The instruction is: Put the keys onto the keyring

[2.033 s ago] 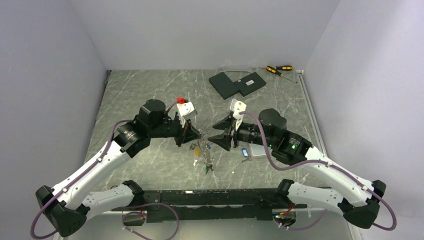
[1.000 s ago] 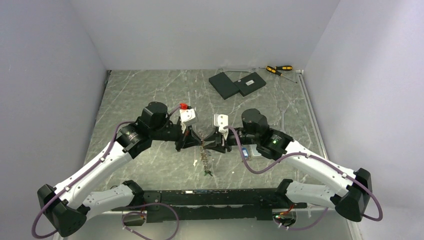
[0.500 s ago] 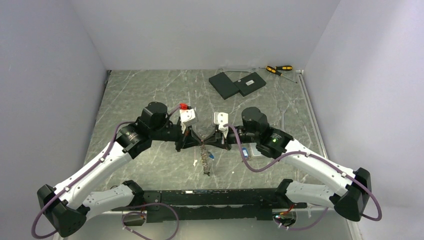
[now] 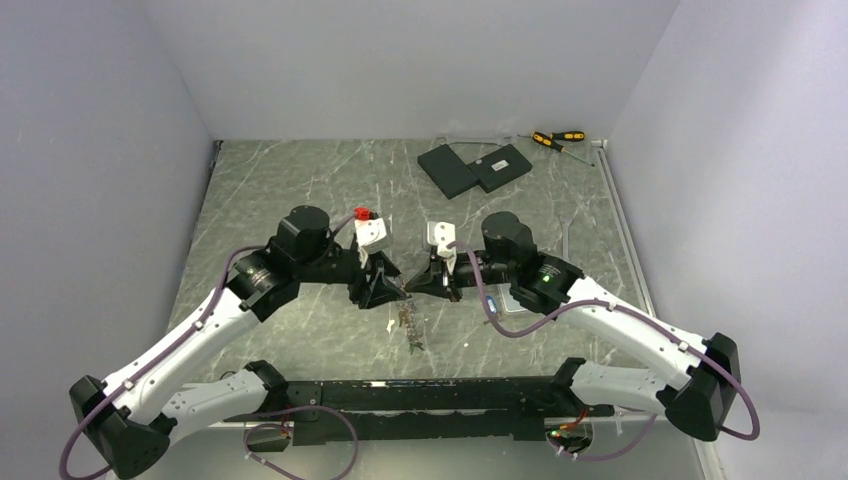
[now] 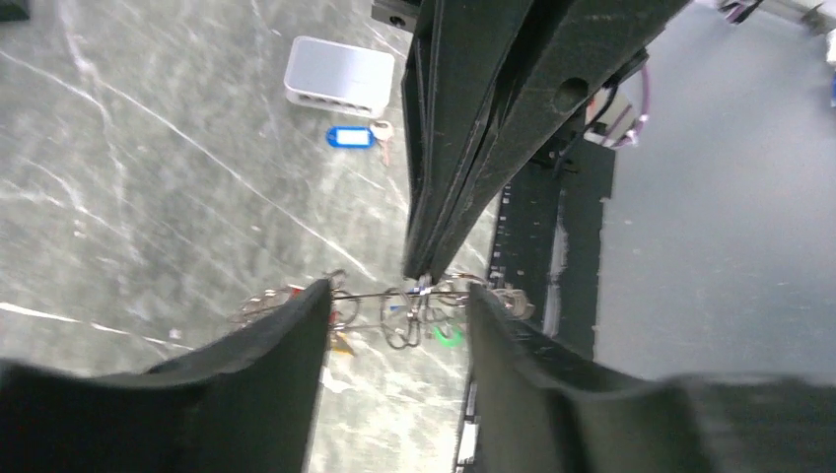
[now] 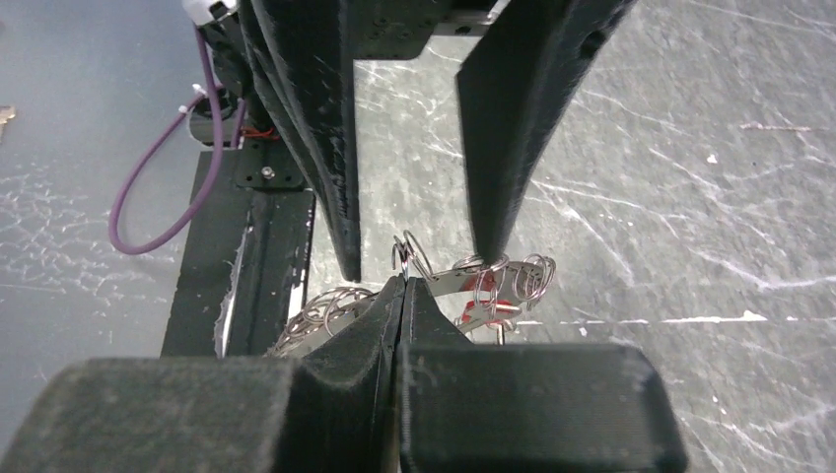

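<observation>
Since the moment before, the left fingers (image 5: 281, 345) had sprung apart and let go, while the right fingers (image 6: 370, 340) had closed flat together on the thin wire of the keyring (image 5: 380, 295). That wire, seen edge-on from the left wrist, crossed the open gap between the left fingers. From above, the keyring trailed from the pinched tips at mid-desk with its long axis running toward the near edge, small rings and keys bunched along it, red and green tags among them; whether its low end touched the desk (image 4: 300, 180) could not be told. A blue-tagged key (image 5: 350, 136) lay apart beside a pale slab (image 5: 340, 74). Bare marble lay open to the left and far side; the black base rail (image 4: 420, 392) ran close below
</observation>
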Robot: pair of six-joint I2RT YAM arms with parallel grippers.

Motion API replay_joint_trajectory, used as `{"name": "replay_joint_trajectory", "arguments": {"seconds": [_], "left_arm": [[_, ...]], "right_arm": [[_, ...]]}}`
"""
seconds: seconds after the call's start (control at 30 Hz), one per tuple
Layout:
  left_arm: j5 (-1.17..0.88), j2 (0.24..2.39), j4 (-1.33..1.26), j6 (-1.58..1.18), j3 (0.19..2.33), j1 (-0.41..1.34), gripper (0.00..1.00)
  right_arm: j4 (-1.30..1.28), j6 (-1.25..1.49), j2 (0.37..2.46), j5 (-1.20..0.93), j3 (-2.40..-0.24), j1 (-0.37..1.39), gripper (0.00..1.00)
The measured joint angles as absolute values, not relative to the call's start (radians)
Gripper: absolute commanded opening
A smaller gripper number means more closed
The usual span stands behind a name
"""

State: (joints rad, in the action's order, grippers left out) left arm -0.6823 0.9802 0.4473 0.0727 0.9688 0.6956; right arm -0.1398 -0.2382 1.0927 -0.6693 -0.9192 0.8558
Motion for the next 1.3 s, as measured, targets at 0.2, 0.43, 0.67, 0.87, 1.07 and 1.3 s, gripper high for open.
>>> {"name": "replay_joint_trajectory", "arguments": {"seconds": [0.2, 0.43, 0.67, 0.87, 1.07, 1.3], "left_arm": [[-0.62, 0.89, 0.415, 0.067, 0.96, 0.695, 0.67], [-0.588, 0.806, 0.395, 0.071, 0.931, 0.695, 0.62], [-0.612, 0.78, 0.277, 0.068, 0.849, 0.696, 0.58], [-0.68, 0.778, 0.148, 0.085, 0.81, 0.695, 0.47], [-0.762, 0.775, -0.019, 0.086, 0.763, 0.696, 0.45], [-0.818, 0.807, -0.147, 0.067, 0.75, 0.699, 0.2]], "right_arm": [[-0.115, -0.204, 1.034, -0.719, -0.89, 0.825, 0.0], [-0.065, -0.171, 0.967, -0.773, -0.875, 0.782, 0.0], [-0.039, -0.147, 0.938, -0.819, -0.868, 0.766, 0.0], [0.028, -0.1, 0.907, -0.87, -0.828, 0.737, 0.0], [0.179, -0.009, 0.885, -0.915, -0.768, 0.703, 0.0], [0.334, 0.077, 0.886, -0.942, -0.743, 0.69, 0.0]]}}
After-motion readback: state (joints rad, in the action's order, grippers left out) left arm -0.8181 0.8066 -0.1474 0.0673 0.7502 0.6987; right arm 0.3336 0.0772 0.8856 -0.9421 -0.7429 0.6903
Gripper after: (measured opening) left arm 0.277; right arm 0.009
